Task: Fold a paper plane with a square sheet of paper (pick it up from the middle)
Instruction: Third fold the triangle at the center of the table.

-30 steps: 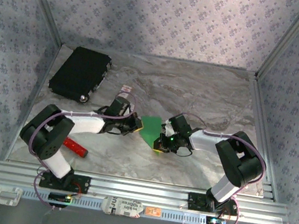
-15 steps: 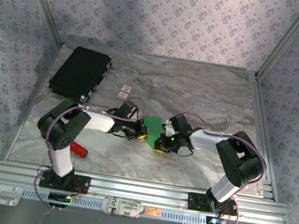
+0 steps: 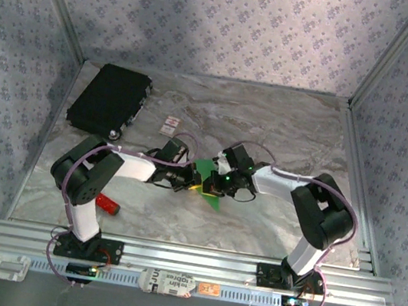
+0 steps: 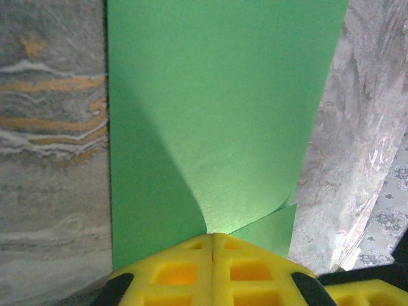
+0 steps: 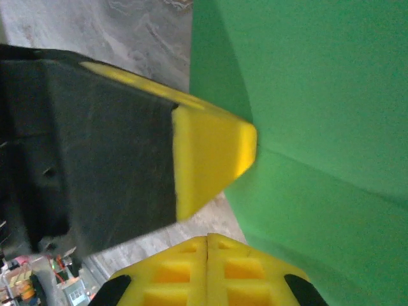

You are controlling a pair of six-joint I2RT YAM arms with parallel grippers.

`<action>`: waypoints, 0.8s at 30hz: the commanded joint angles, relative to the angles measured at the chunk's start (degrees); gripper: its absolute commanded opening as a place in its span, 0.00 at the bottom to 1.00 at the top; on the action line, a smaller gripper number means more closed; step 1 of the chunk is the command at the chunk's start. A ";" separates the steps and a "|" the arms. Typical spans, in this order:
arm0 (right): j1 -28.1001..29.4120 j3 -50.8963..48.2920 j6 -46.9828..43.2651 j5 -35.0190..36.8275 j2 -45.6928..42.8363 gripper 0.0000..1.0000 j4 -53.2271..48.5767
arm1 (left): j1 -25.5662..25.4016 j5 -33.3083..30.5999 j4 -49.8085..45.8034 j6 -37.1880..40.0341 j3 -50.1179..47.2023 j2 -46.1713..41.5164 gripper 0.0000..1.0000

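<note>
Green paper (image 4: 217, 95) pressed down under the closed yellow pads of the left gripper (image 4: 212, 239), over the marble table (image 4: 51, 159), second layer visible lower right.

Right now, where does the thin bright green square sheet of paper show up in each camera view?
Top external: the bright green paper sheet sits near the picture's centre.
Left wrist: it spans the middle, rising from the yellow finger pads at the bottom.
Right wrist: it covers the right side.
Shared landmark: the grey marbled tabletop bordering the sheet.
</note>
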 commanded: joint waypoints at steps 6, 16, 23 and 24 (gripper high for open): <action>0.78 -2.51 1.65 4.17 2.50 0.01 -1.38 | -0.08 -2.35 -4.71 1.01 -1.71 1.85 0.04; 0.63 -1.44 1.77 2.21 -2.29 0.01 -1.81 | 0.18 -1.71 -3.77 0.94 -1.71 2.99 0.01; 1.66 0.70 3.10 3.43 1.99 0.02 1.20 | 0.23 -1.52 -3.16 0.68 -2.10 3.16 0.01; 1.97 0.88 3.06 3.35 2.63 0.02 1.52 | 0.23 -1.43 -3.03 0.61 -2.15 3.25 0.01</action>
